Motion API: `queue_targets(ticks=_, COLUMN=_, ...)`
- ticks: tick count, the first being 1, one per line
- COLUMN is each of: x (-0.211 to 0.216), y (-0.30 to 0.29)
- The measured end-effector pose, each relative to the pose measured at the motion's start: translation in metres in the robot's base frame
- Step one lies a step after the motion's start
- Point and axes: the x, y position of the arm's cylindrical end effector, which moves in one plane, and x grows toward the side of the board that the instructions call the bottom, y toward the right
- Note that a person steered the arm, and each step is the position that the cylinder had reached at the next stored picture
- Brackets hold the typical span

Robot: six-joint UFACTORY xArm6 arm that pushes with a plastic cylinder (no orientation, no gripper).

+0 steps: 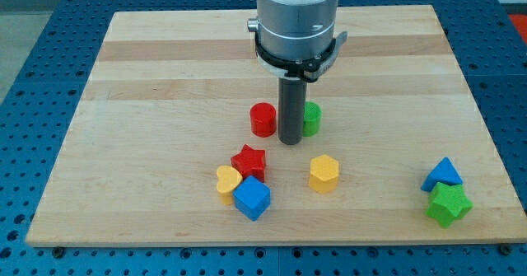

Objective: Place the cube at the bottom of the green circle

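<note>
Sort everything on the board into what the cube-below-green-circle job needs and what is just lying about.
Job:
blue cube
green circle, partly hidden behind my tip

Lying about:
red cylinder
red star
yellow heart
yellow hexagon
blue triangle
green star

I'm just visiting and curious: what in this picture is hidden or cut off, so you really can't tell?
- Green circle, camera view: its left part is hidden behind the dark rod, so touch between them cannot be judged.
- My tip: it stands between the red cylinder and the green circle.
- The arm above the grey collar: cut off by the view's top edge.
- Blue cube: overlaps the yellow heart; whether they touch is unclear.
</note>
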Motion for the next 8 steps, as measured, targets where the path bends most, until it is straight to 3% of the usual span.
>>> queue_targets(ticks=2, x=0.006, y=0.000)
queue_targets(ticks=3, x=0.080, y=0.000)
queue_targets(ticks=5, x=0.135, y=-0.003)
queue_targets(ticks=6, x=0.137, y=-0.003)
queue_targets(ticks=8, x=0.137, y=-0.097)
